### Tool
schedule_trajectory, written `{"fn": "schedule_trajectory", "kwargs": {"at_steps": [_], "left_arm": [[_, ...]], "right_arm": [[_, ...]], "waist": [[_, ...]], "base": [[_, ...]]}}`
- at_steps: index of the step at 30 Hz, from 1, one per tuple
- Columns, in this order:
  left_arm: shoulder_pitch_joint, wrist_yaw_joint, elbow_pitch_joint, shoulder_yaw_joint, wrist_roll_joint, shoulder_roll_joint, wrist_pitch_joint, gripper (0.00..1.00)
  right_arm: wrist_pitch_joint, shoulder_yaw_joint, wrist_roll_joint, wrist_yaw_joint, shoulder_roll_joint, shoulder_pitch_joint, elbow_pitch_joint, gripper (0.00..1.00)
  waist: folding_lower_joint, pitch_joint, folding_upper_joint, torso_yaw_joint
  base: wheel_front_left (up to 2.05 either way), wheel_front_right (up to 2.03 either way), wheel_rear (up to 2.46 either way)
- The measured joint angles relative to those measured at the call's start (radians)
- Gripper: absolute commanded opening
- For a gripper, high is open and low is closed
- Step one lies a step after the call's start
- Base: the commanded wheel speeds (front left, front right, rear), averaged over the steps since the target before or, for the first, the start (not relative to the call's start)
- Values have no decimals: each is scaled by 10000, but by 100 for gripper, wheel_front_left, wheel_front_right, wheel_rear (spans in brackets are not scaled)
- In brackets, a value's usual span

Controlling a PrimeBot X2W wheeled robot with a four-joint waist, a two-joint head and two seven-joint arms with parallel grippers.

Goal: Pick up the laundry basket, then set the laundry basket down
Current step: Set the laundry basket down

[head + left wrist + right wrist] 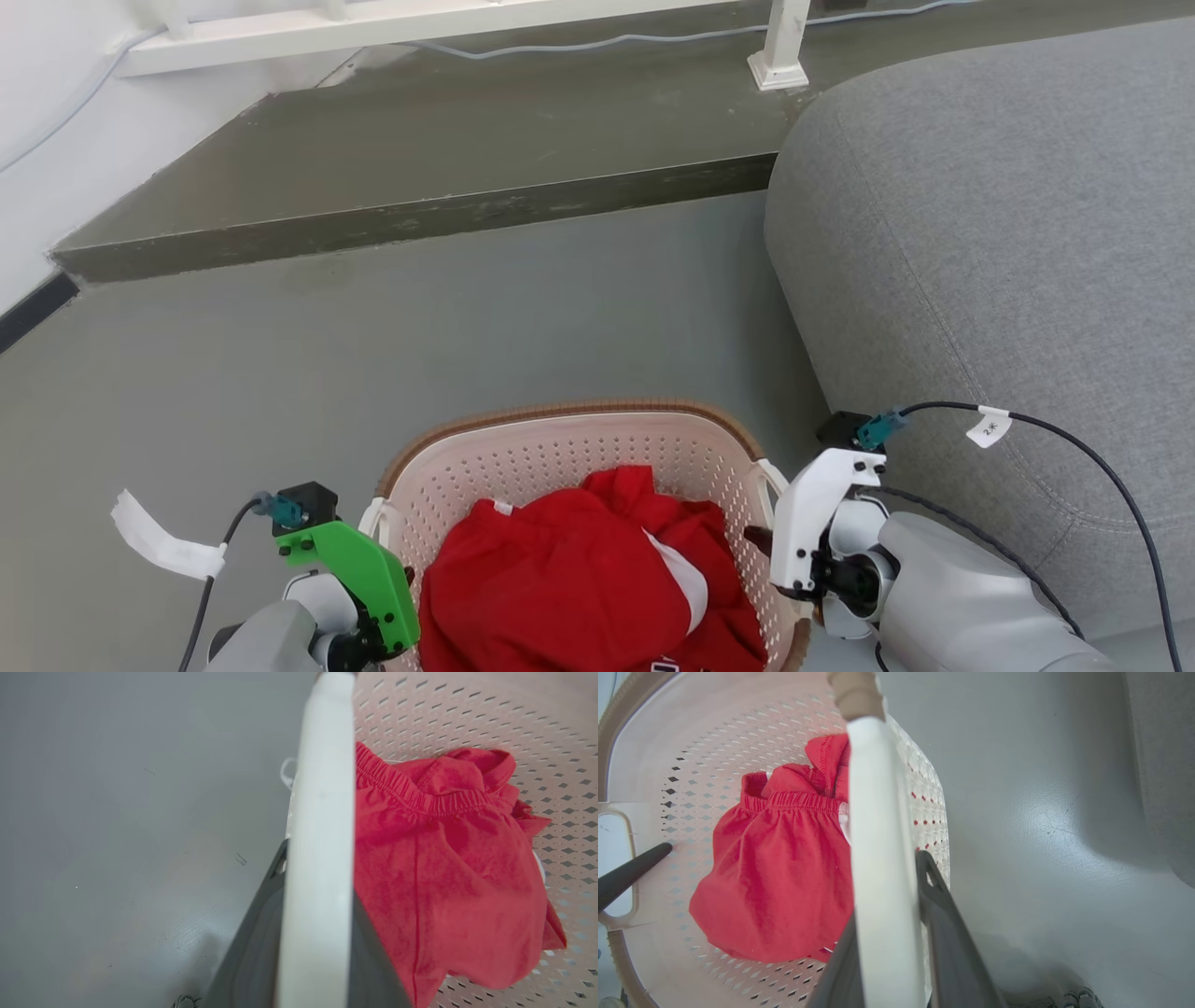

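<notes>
Now the left end effector [317, 877] is clamped on the left white handle [373, 518] of the laundry basket [560, 453]. The basket sits between both arms over the grey floor [467, 317], with red clothing [579, 579] inside. The right end effector [887, 882] grips the opposite handle [770, 481], just beside the grey sofa [1008, 233].

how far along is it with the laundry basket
Done: both grips look made. The left gripper clamps the left handle, the right gripper the right handle of the laundry basket, red garment inside. In hand: the lift; whether it is off the grey floor is unclear. Left: setting it down.
</notes>
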Motion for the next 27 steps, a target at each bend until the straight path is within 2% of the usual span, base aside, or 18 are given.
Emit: {"fn": "schedule_trajectory", "kwargs": {"at_steps": [11, 27], "left_arm": [[-99, 0, -123, 8, -2, 84, -221, 0], [-996, -2, -518, -17, 54, 368, -658, 0]], "right_arm": [[-211, 52, 4, 0, -42, -311, -171, 0], [-775, 59, -8, -69, -84, -1229, -374, 0]], "waist": [[0, 372, 0, -27], [0, 1702, 0, -41]], "base": [[0, 0, 0], [0, 0, 0]]}}
